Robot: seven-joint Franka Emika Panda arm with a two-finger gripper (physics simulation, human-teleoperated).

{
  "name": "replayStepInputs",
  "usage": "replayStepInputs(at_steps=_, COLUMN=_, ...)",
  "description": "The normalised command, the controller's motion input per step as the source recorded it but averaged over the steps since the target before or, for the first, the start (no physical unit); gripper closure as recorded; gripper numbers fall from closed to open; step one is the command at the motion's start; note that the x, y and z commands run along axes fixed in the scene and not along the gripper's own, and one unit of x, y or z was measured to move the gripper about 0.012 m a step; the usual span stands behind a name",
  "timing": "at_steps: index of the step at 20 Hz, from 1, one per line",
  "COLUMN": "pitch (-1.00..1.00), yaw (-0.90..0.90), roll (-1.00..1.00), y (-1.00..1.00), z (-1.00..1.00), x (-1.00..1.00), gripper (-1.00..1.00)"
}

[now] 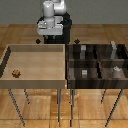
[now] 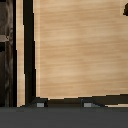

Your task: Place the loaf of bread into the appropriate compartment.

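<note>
Gripper [image 1: 50, 39], fingers [image 2: 40, 104] apart and empty, poised above the far edge of the light wooden tray [image 1: 35, 80]; loaf of bread [image 1: 16, 73] resting on the tray floor at roughly 8 o'clock from the gripper, well apart; dark compartmented organizer [image 1: 72, 70] adjoining at 3 o'clock.

Two tables stand side by side, touching. The tray [image 1: 35, 47] takes the exterior view's left, the compartment box [image 1: 97, 62] the right. The loaf [image 1: 16, 73] lies in the tray, near its left wall and front edge. Small cubes [image 1: 84, 73] sit in separate compartments of the box. The arm [image 1: 52, 15] stands behind the tray, near its far right corner, with the gripper [image 1: 50, 39] hanging just beyond the tray's far wall, well apart from the loaf
</note>
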Motion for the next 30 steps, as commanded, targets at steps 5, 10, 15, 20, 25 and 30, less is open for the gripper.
replayStepInputs(at_steps=5, pitch=0.0, yaw=0.0, roll=0.0, y=0.0, z=0.0, x=0.0, gripper=-1.0)
replayStepInputs(at_steps=10, pitch=0.0, yaw=0.0, roll=0.0, y=-0.8, z=0.0, x=0.0, gripper=-1.0)
replayStepInputs(at_steps=15, pitch=0.0, yaw=0.0, roll=0.0, y=-1.0, z=0.0, x=0.0, gripper=-1.0)
replayStepInputs(at_steps=20, pitch=0.0, yaw=0.0, roll=0.0, y=-1.0, z=0.0, x=0.0, gripper=-1.0)
replayStepInputs(at_steps=25, pitch=0.0, yaw=0.0, roll=0.0, y=-0.8, z=0.0, x=0.07, gripper=-1.0)
replayStepInputs(at_steps=30, pitch=0.0, yaw=0.0, roll=0.0, y=0.0, z=0.0, x=1.0, gripper=-1.0)
